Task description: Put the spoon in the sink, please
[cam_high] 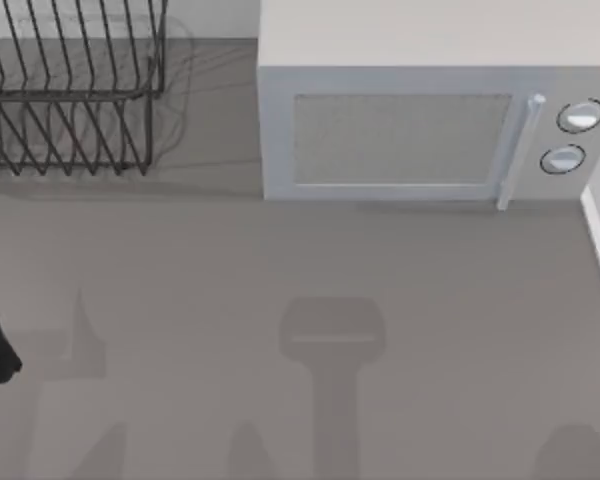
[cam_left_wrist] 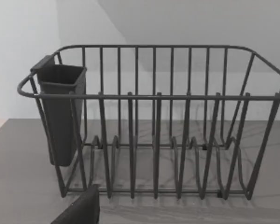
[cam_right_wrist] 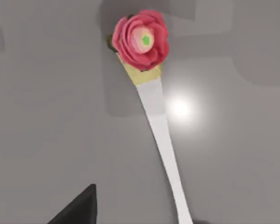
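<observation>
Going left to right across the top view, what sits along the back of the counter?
Wire dish rack → microwave, with its door handle and then two round knobs at its right end.

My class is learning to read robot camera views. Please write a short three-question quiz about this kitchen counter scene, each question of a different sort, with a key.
1. True or false: the microwave door is shut.
2. Multiple choice: what decorates the end of the spoon in the right wrist view? A) a blue star B) a pink rose C) a metal ring
3. Fill in: the dark cup hangs at one end of the wire ____.

Key
1. True; its door sits flush with the front, handle at the top view's right.
2. B.
3. Dish rack, which holds no dishes and stands at the counter's back left.
</observation>
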Robot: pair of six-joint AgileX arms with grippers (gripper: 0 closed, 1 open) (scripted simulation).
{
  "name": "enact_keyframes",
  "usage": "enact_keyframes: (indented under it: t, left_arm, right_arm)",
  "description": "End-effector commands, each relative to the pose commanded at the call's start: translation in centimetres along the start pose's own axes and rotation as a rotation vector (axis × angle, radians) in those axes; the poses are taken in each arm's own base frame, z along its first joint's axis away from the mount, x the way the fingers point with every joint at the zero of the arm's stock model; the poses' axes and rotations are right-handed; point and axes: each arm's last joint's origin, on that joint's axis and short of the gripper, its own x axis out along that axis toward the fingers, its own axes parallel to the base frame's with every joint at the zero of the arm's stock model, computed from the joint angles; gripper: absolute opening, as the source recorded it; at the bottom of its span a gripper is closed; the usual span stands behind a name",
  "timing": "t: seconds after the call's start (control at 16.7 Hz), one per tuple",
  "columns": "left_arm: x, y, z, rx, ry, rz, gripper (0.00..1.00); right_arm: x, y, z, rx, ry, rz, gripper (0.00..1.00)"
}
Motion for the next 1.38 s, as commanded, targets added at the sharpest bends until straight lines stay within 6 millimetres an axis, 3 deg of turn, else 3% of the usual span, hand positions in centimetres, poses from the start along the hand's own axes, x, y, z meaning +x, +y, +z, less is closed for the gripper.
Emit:
enact_keyframes:
  t: [0.42, 0.9, 1.38]
  left_arm:
    - [0.0, 0.0, 0.0, 0.000, 0.000, 0.000, 1.00]
    - [0.0, 0.0, 0.0, 0.000, 0.000, 0.000, 1.00]
    - [0.0, 0.0, 0.0, 0.000, 0.000, 0.000, 1.00]
  right_arm:
    - [0.7, -3.0, -2.7, -0.247, -0.049, 0.205, 1.00]
    - [1.1, -3.0, -2.7, -0.258, -0.053, 0.212, 1.00]
    - [8.9, -1.7, -2.7, -0.256, -0.049, 0.202, 1.00]
